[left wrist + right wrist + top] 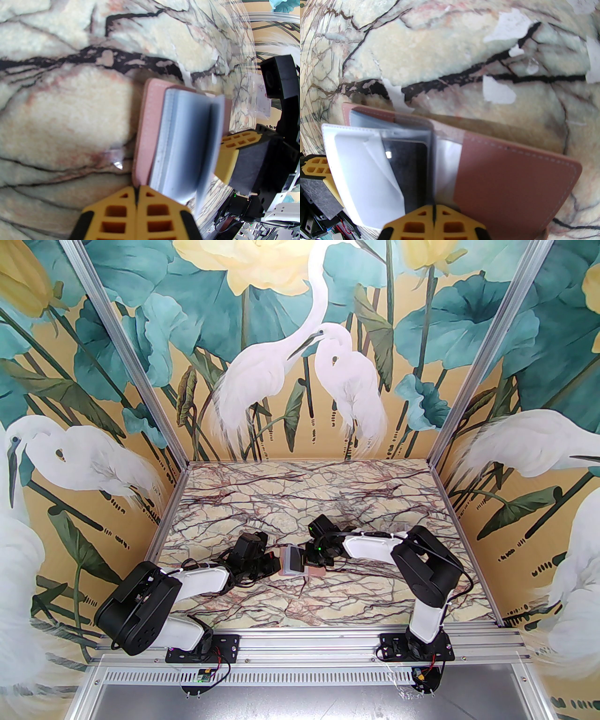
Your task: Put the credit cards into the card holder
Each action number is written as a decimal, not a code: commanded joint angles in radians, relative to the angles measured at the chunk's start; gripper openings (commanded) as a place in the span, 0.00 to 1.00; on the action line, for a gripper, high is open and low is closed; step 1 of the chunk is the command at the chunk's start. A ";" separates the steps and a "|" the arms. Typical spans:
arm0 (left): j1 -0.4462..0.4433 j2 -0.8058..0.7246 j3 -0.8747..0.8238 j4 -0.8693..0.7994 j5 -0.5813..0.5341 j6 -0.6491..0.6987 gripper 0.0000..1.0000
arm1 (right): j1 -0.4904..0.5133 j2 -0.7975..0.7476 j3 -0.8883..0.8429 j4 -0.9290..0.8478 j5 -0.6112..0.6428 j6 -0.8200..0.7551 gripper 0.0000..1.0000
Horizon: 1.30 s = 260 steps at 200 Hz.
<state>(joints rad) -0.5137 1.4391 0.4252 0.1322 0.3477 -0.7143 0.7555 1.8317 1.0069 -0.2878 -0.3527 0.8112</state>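
Reaching inward over the marbled table (234, 502), both arms lay low with forearms nearly level, and they met at its middle! The card holder (511, 178) sat right between them, open like a book, straight ahead of each set of fingertips, its long axis running away from the left hand (137, 201). That left hand was clenched on the pink cover's near edge, and the right hand (433, 215) pinched an inner clear leaf from the opposite side. Neither was nearer: both were touching. A see-through packet (398, 525) lay beyond the right arm, so that arm looked better placed to fetch. Whether it held the credit cards, I couldn't tell.
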 commanded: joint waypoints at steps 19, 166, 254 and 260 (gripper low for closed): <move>-0.014 0.014 -0.019 -0.026 -0.018 -0.005 0.00 | 0.021 0.015 0.011 0.042 -0.034 0.015 0.01; -0.013 0.007 -0.025 -0.025 -0.021 -0.006 0.00 | 0.017 -0.044 0.043 -0.055 0.135 0.000 0.03; -0.013 0.007 -0.026 -0.025 -0.023 -0.005 0.00 | -0.005 0.008 0.065 -0.024 0.112 0.002 0.02; -0.013 0.007 -0.025 -0.025 -0.023 -0.005 0.00 | -0.005 0.013 0.065 -0.018 0.105 0.003 0.02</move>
<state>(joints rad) -0.5156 1.4391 0.4248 0.1326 0.3466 -0.7147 0.7574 1.8145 1.0420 -0.3115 -0.2493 0.8177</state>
